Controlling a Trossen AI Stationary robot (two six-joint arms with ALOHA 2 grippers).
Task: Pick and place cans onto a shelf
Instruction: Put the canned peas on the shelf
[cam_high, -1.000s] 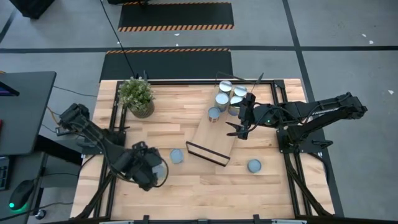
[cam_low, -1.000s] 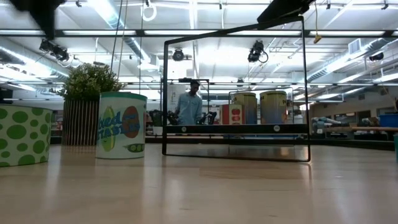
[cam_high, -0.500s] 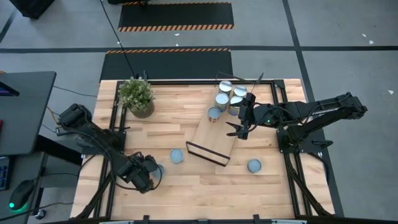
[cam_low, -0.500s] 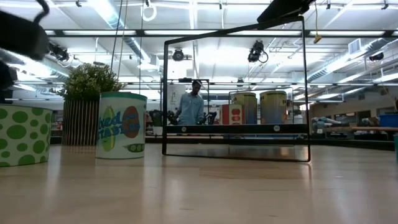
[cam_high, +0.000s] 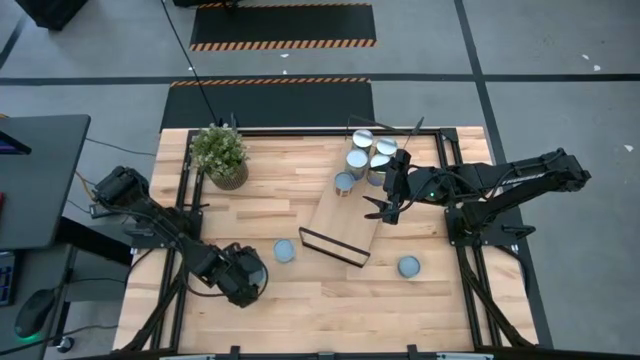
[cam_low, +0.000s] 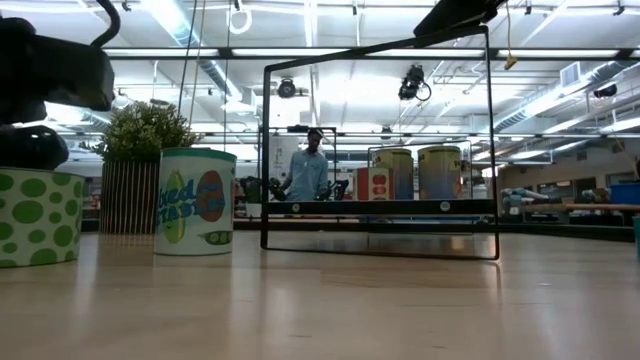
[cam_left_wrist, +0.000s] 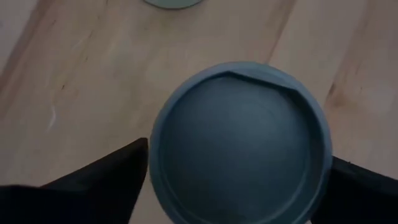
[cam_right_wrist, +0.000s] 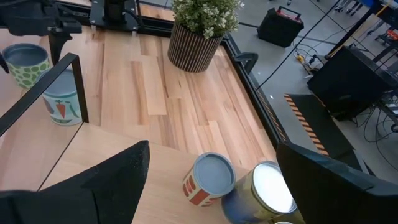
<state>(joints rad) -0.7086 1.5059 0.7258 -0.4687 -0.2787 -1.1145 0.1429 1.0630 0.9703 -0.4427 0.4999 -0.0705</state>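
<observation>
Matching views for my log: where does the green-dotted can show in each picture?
High: hidden beneath the left gripper, lower left.
Low: green-dotted can, left edge.
Left wrist: its grey top fills the centre.
Right wrist: upper left corner.
Shared landmark: the neighbouring can, in all four.

Grey concrete floor (cam_high: 560, 60) all around the wooden table (cam_high: 270, 205), crossed by dark seams; two black mats with orange-and-black hazard stripes (cam_high: 283, 43) beyond the far edge; a dark desk (cam_high: 35, 175) off to one side; across the hall, long ceiling strip lights (cam_low: 180, 25) glowing, pipes and beams overhead; a person (cam_low: 305, 170) standing far back; a potted green plant (cam_high: 222, 155) on the table.
</observation>
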